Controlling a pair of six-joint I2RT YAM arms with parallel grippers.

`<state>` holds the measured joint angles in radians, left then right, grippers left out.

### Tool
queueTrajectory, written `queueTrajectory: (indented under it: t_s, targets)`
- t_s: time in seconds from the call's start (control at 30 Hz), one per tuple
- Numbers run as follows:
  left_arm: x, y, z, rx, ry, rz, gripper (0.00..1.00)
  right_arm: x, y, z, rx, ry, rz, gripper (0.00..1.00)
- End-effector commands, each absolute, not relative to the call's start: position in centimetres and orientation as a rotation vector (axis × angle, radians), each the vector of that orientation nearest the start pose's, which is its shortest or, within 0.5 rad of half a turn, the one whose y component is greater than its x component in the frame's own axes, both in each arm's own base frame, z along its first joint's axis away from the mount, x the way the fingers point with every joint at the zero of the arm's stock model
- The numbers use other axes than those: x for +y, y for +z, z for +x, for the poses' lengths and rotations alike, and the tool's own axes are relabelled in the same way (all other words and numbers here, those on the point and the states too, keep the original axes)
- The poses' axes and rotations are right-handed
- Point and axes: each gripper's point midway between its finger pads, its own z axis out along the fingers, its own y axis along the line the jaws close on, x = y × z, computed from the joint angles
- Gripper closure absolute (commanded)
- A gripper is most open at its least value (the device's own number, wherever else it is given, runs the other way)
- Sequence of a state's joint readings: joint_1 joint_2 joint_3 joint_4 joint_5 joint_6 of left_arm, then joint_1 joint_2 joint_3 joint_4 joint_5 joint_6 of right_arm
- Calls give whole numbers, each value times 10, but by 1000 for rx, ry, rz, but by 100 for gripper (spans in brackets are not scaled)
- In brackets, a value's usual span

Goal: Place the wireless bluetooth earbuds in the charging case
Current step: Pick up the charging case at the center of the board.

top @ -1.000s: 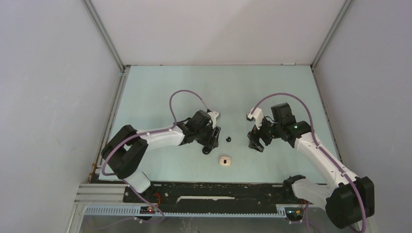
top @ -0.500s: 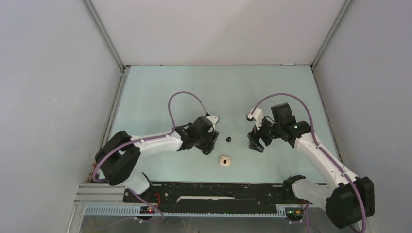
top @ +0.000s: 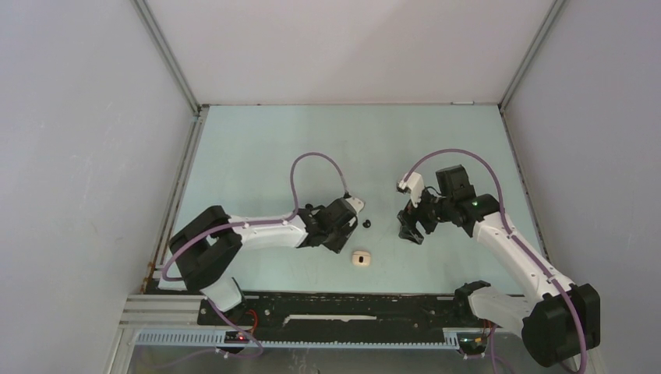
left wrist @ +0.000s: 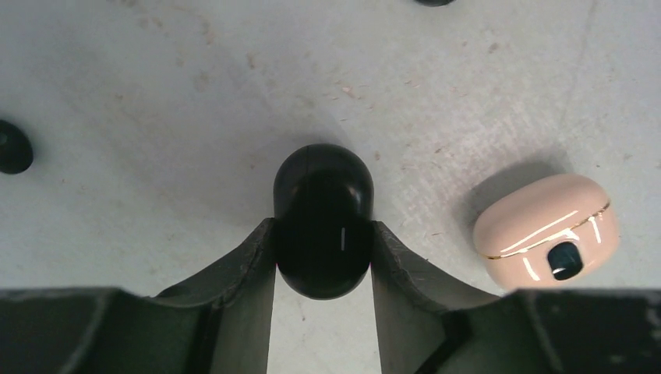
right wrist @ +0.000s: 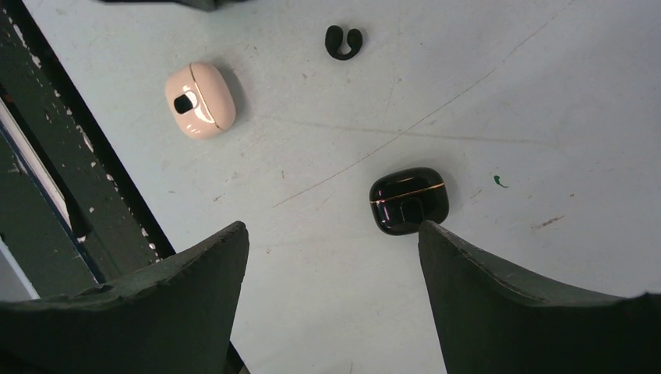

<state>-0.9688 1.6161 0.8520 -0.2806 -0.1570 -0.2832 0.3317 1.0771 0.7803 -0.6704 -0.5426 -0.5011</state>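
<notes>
1. While the left gripper [left wrist: 323, 226] sits low at the table [top: 257, 148], its two fingers press on opposite sides of a black case [left wrist: 323, 187], so the jaws are clamped on it. This low, straddling hold suits a piece so small and rounded. Whether the case has left the surface cannot be told.
2. The right gripper [right wrist: 334, 234] hangs with its jaws wide apart above the other black case [right wrist: 408, 199]. The case lies on the table between the fingers in the wrist view and is not touched. This stance probably readies the arm to steady or open that case.
3. The cream case [left wrist: 546, 226] lies just beside the left gripper, apart from both arms.
4. Cases counted: three, two black and one cream. All appear closed.
5. Earbuds counted:
   - None is gripped.
   - One C-shaped earbud [right wrist: 344, 41] lies loose between the two grippers.
   - One dark rounded piece [left wrist: 12, 146] sits at the edge of the left wrist view. It is probably a second earbud, though it is cropped.
   - No whitish earbud is visible.
6. No earbud sits in a case yet.
</notes>
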Motion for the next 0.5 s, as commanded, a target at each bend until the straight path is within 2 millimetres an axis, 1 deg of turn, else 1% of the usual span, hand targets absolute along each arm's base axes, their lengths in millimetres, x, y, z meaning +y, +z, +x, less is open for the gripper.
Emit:
queueTrajectory:
  t_s: [0.0, 0.03, 0.1, 0.13, 0.17, 0.23, 0.3, 0.37, 0.47]
  targets:
    - [-286, 28, 206, 2377, -204, 947, 61, 151, 142, 235, 2148, 617, -958, 18]
    - [-289, 35, 205, 2337, -209, 974, 63, 152, 147, 239, 2155, 667, -886, 19]
    - [-297, 54, 201, 2224, -248, 1015, 67, 153, 147, 241, 2186, 759, -801, 24]
    - [-300, 65, 199, 2170, -269, 1028, 69, 156, 142, 240, 2213, 788, -794, 26]
    - [-307, 79, 198, 2102, -316, 1024, 70, 158, 138, 238, 2241, 801, -800, 31]
    - [-320, 104, 191, 1986, -406, 1031, 70, 164, 131, 234, 2285, 818, -818, 35]
    - [-331, 124, 183, 1894, -465, 1051, 71, 176, 134, 223, 2293, 952, -827, 37]
    - [-336, 135, 181, 1856, -471, 1059, 72, 188, 141, 212, 2279, 1112, -839, 38]
    - [-348, 144, 175, 1818, -497, 1082, 71, 199, 154, 201, 2238, 1299, -835, 37]
